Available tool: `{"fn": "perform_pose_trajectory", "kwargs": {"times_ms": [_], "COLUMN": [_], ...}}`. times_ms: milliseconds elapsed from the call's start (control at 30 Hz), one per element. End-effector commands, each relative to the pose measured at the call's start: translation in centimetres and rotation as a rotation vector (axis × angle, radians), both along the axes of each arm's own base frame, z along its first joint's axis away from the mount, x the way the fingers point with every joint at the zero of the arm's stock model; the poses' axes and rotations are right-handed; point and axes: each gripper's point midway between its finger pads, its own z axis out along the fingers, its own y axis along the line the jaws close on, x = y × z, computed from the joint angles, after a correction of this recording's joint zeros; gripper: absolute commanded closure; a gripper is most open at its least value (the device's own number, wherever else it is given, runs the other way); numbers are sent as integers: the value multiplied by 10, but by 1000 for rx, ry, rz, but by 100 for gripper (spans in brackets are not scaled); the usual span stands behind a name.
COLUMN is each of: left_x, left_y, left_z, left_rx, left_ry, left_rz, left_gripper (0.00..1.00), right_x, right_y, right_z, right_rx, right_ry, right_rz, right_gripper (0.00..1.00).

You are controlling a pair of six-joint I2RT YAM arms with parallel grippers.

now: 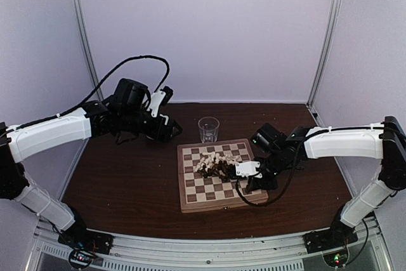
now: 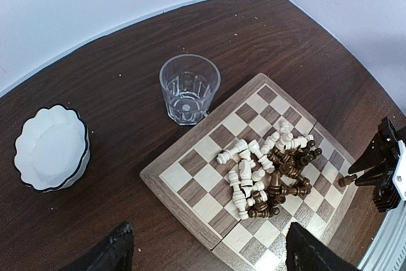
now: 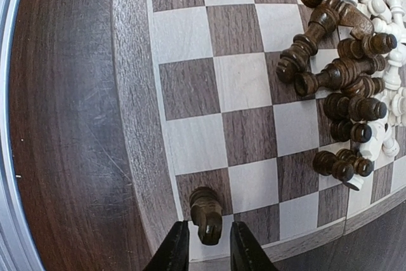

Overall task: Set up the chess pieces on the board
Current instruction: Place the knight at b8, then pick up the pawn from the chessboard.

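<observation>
Opening around a dark pawn at an edge square of the board, the right pincer is hovering low. The left pincer is hanging spread above the desk, and the other pieces are lying heaped mid-board.

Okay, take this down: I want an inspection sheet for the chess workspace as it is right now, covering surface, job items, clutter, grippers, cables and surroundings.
Surface: dark wooden table, a few pale specks.
Job's things: board lies flat; chess pieces, dark and cream, lie heaped near its middle; one dark piece sits apart at the board's edge.
Clutter: clear glass upright beside the board; white scalloped bowl on the table.
Grippers: left gripper open, empty, above the table; right gripper straddles the dark piece, grip unclear.
Cables: black cable loops over the left arm; second cable hangs by the right arm.
Surroundings: pale walls, metal posts.
</observation>
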Motion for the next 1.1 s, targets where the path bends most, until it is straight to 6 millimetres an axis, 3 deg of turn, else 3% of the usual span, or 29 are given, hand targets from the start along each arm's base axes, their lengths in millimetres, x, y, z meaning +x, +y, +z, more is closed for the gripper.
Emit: {"fn": "perform_pose_trajectory", "kwargs": {"times_ms": [0, 133, 267, 500, 1067], "left_x": [5, 5, 5, 7, 6], "left_y": [-4, -3, -4, -2, -5], "left_z": [13, 14, 15, 12, 10], "left_rx": [-15, -14, -17, -7, -16], "left_ry": [-34, -38, -36, -38, -19], "left_rz": [-11, -10, -12, 3, -5], "left_gripper": [18, 18, 18, 18, 18], "right_x": [-1, 2, 26, 63, 73], "right_y": [3, 5, 10, 13, 16], "right_z": [15, 51, 71, 52, 31], "right_rx": [18, 66, 117, 33, -48], "right_ry": [-17, -19, -8, -35, 4], "right_rz": [8, -3, -77, -144, -147], "right_gripper": [73, 71, 73, 76, 77]}}
